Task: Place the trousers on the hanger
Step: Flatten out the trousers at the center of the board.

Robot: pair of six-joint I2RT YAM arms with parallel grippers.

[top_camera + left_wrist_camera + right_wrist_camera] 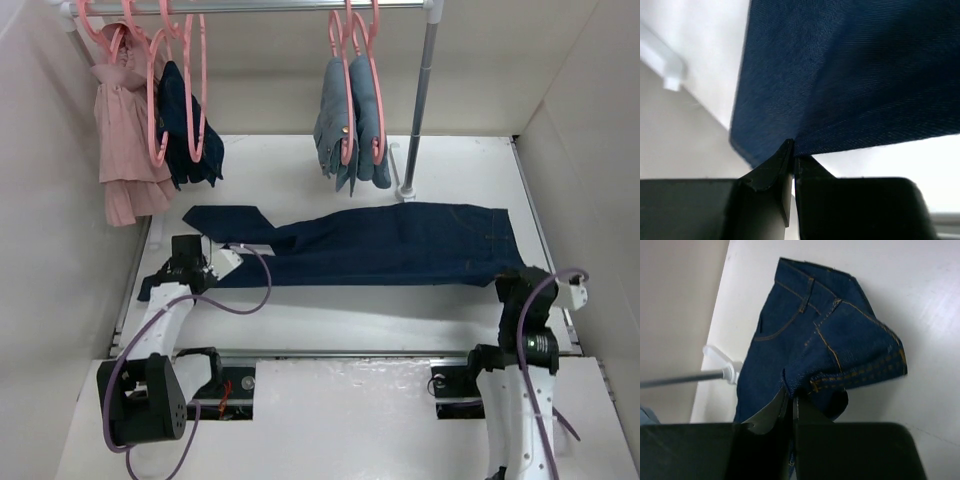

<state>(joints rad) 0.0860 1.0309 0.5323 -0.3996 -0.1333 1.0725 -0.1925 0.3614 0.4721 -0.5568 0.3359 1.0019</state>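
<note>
Top external | trousers [380,245] dark navy denim, laid flat | orange-brown stitching

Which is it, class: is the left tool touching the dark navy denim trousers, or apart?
Touching: the left wrist view shows the left tool pinched shut on the dark navy denim trousers.

Matt twill denim trousers [400,245] (orange-brown stitching); smooth, faintly glossy table [330,310].

No text, label, brand, number or sign can be read in any of the views, and none can be made out on the trousers [380,245] at mid-frame.
</note>
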